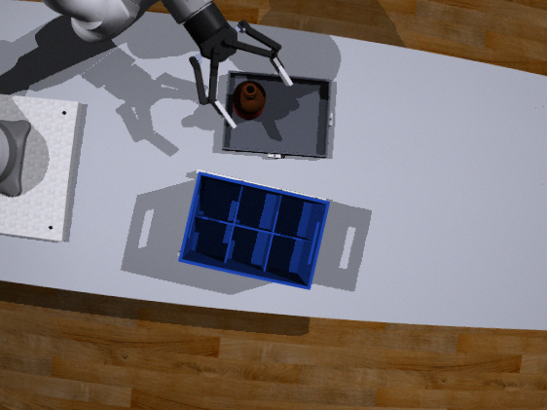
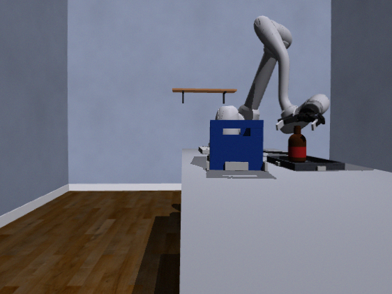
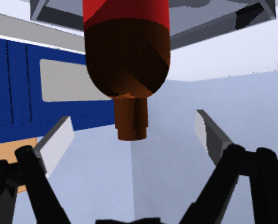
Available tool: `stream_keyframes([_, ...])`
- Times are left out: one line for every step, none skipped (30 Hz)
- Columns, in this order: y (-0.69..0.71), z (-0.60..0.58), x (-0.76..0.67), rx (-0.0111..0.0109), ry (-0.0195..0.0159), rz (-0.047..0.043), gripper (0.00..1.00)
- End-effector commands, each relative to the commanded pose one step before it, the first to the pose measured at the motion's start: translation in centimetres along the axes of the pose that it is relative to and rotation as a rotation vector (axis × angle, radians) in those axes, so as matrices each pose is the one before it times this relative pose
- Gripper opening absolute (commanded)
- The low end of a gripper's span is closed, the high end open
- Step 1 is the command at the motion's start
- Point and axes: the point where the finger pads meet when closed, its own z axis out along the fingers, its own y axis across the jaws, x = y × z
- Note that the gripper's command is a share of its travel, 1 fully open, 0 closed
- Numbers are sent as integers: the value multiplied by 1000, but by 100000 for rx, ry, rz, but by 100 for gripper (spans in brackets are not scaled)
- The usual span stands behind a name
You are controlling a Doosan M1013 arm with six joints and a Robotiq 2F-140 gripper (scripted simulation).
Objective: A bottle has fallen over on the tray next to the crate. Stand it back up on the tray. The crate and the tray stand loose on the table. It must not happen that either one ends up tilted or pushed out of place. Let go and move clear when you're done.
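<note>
A brown bottle (image 1: 249, 99) (image 2: 297, 147) (image 3: 127, 55) with a red label stands upright in the left part of the dark grey tray (image 1: 302, 128) (image 2: 324, 164) (image 3: 200, 22). My gripper (image 1: 259, 102) (image 2: 296, 126) (image 3: 133, 123) is open wide at the height of the bottle's neck. One finger stands on each side of the neck, and neither touches it. Nothing is between the fingers but the neck in the gap.
The blue crate (image 1: 243, 271) (image 2: 237, 144) (image 3: 20, 90) with several empty compartments stands on the table in front of the tray. The robot's white base plate (image 1: 34, 167) lies at the left end of the table. A wooden shelf (image 2: 204, 90) hangs on the far wall.
</note>
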Motion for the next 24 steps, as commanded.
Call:
stream_keyframes([1,-135,-370,-1,10,2,100])
stream_keyframes([0,-51,-139,0,0,0,100])
stream_keyframes([0,-54,-148,0,0,0,100])
stream_keyframes([0,-57,-157,0,0,0,100])
stream_keyframes([0,-60,-165,0,0,0,100])
stream_keyframes([0,-63,-172,0,0,0,100])
stream_keyframes([0,-66,-180,0,0,0,100])
stream_keyframes([0,-68,-187,0,0,0,100])
stream_keyframes([0,-71,-194,0,0,0,100])
stream_keyframes([0,-73,-201,0,0,0,100])
stream_keyframes([0,-75,-206,0,0,0,100])
stream_keyframes([1,-77,-212,0,0,0,100])
stream_keyframes([0,-79,-216,0,0,0,100])
stream_keyframes([0,0,0,0,0,0,100])
stream_keyframes([0,0,0,0,0,0,100])
stream_keyframes([0,-80,-221,0,0,0,100])
stream_keyframes([0,-82,-224,0,0,0,100])
stream_keyframes([0,-83,-228,0,0,0,100])
stream_keyframes([0,-84,-230,0,0,0,100])
stream_keyframes([0,-85,-232,0,0,0,100])
stream_keyframes([0,-85,-233,0,0,0,100])
stream_keyframes([0,-85,-234,0,0,0,100])
stream_keyframes([0,-85,-234,0,0,0,100])
stream_keyframes([0,-85,-234,0,0,0,100])
